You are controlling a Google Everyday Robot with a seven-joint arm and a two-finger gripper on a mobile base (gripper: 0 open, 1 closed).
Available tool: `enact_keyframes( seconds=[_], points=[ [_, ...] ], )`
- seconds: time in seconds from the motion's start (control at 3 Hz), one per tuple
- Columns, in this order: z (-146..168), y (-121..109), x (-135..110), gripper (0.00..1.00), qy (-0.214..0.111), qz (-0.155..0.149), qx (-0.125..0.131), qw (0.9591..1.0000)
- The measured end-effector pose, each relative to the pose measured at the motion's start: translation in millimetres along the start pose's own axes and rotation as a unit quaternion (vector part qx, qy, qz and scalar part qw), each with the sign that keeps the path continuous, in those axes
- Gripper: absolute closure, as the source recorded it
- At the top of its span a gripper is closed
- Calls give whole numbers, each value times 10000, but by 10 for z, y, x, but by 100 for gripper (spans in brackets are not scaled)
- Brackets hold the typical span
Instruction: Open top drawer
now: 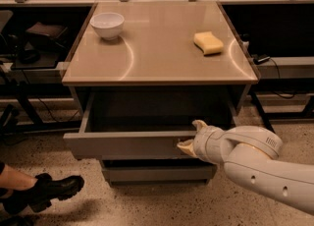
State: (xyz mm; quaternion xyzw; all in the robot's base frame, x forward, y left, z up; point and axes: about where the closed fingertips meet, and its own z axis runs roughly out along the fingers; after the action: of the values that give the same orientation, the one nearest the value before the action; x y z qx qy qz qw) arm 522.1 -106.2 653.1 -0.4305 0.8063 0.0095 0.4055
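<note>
The top drawer (122, 144) is a wide grey handle-less front, pulled well out from under the tan tabletop, with its dark interior showing behind it. My gripper (192, 135) sits at the right part of the drawer's front edge. One pale finger (198, 124) points up over the top edge and the other (185, 146) lies against the front face. The white arm (265, 163) comes in from the lower right. A shallower grey drawer front (157, 173) sits below it, pushed in.
A white bowl (107, 25) and a yellow sponge (208, 42) rest on the tabletop (157, 58). A person's black shoe (41, 193) is on the speckled floor at lower left. Dark shelving and cables flank the table on both sides.
</note>
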Motion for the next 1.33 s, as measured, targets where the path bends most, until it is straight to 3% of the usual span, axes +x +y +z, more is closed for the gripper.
enact_keyframes(
  seconds=[0.33,0.67,1.33],
  points=[
    [-2,-1,-2,89,0,0,0,10000],
    [-25,-7,-30,100,-1,-1,2,10000],
    [-482,451,-73,100,-684,-555,-101,9961]
  ],
)
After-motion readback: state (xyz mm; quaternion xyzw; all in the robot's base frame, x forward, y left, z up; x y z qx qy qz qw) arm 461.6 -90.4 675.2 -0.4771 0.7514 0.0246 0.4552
